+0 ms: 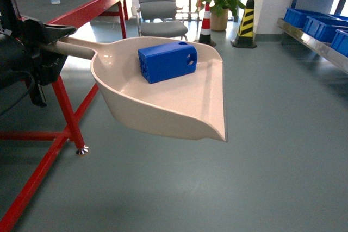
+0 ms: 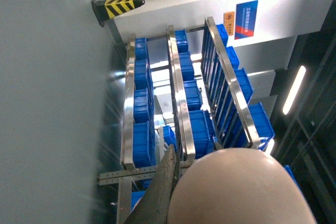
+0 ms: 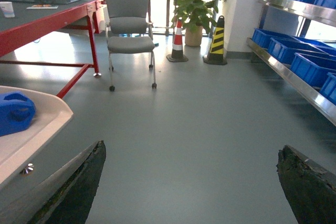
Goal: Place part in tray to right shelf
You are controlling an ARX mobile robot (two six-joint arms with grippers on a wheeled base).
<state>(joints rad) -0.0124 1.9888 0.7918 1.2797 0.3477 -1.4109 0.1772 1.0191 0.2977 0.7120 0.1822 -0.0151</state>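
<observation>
Item: part [image 1: 167, 61] — sits loose in tray [image 1: 179, 107], toward the back wall, unsecured.
Item: tray — carried over open floor by its handle; left gripper [image 1: 51, 44] clamped on handle.
Item: right gripper [image 3: 191, 182] — jaws wide apart, nothing between them.
Item: right shelf [image 1: 318, 44] — well apart, to our right, w/ blue crates [image 1: 321, 25].
Handling note: we'd keep tray level, lip no lower than handle, turn slow; part could slide off the front otherwise.
</observation>
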